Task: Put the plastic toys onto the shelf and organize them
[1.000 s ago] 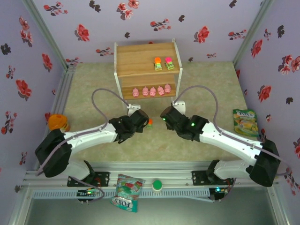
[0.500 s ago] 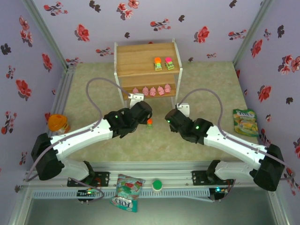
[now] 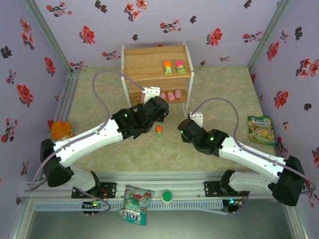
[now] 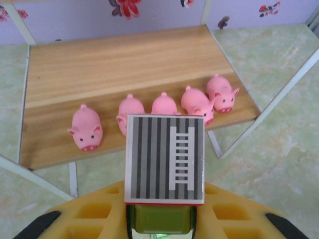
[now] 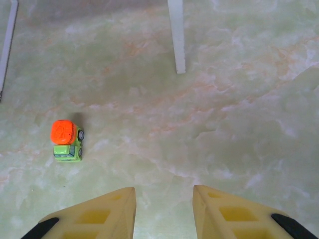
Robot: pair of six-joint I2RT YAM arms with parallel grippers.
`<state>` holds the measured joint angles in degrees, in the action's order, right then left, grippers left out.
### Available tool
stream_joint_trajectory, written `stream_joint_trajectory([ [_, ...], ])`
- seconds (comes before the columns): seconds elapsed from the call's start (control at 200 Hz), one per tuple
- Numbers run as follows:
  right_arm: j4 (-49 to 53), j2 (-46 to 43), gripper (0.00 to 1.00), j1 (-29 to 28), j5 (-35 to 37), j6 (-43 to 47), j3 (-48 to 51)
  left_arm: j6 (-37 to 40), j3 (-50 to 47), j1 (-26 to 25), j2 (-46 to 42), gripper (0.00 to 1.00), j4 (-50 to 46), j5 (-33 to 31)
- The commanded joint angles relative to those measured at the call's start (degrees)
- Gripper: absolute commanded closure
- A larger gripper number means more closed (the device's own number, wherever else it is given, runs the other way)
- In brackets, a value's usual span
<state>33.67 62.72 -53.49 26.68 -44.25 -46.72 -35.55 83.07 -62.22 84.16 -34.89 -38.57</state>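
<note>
Striped-roofed green toy car (image 4: 164, 159) sits pinched in the left tool (image 4: 159, 225), facing the wooden shelf (image 4: 114, 59) for placing. Right tool (image 5: 164, 209): spread, empty.

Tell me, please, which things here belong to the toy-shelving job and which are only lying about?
Job: shelf, five pigs, two top-board cars, loose car, striped car.
Lying about: right bag, near bag, orange-topped pot, green disc.
</note>
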Motion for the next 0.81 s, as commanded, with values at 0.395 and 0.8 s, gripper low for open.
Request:
stream_joint_trajectory([
  [0.395,-3.3,-1.5,0.64,0.3,-1.9,-3.4,3.2,5.8,19.5,-0.3,8.0,0.71,-6.3,-5.8],
  [0.8,-3.1,-2.2,0.65,-0.3,-2.2,-4.5,4.1,6.7,31.5,3.4,13.5,0.70,-10.6,-5.8],
])
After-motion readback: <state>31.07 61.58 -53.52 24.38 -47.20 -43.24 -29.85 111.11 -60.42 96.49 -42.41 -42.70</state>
